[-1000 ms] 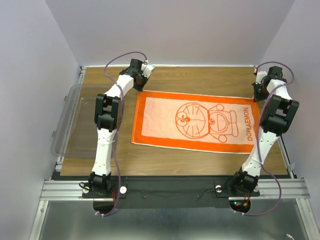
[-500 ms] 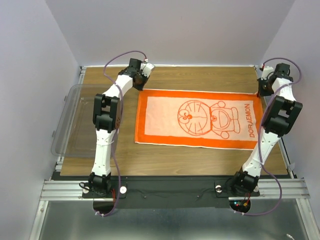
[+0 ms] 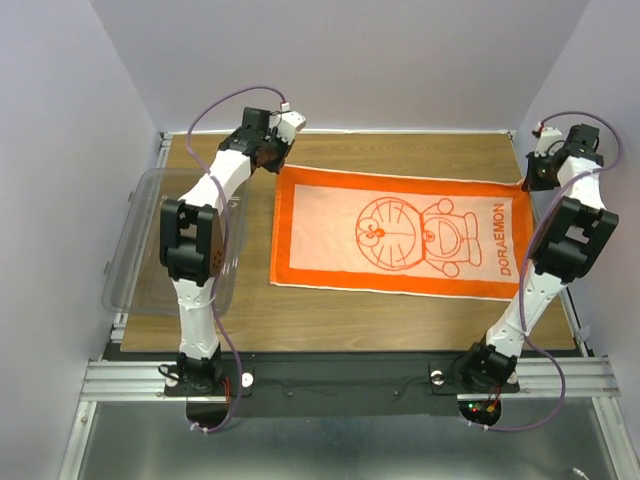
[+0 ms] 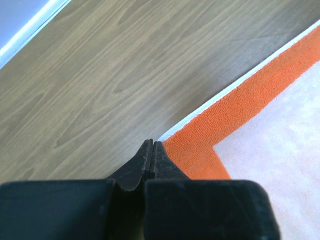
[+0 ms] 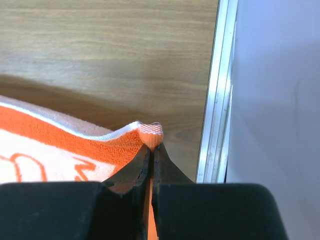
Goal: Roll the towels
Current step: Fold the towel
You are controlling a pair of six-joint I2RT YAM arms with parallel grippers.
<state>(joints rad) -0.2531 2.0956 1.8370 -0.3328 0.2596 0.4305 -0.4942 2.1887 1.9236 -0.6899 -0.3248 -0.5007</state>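
The orange towel (image 3: 330, 230) lies spread face up on the wooden table, its white panel showing the cat outline and DORAEMON lettering. My left gripper (image 3: 274, 160) is shut at the towel's far left corner (image 4: 200, 145); the corner runs in under its fingertips (image 4: 153, 144). My right gripper (image 3: 527, 183) is shut on the far right corner, and a fold of orange cloth (image 5: 151, 133) pokes out above its closed tips (image 5: 152, 148). The far edge runs stretched between the two grippers and casts a shadow on the wood.
A clear plastic tub (image 3: 150, 240) sits at the left edge of the table, beside the left arm. A metal rail (image 5: 216, 90) and the side wall stand just right of the right gripper. Bare wood (image 3: 400, 320) lies in front of the towel.
Both grippers have risen higher above the table. The towel's far edge has been drawn out longer and straighter, and the towel has shifted back.
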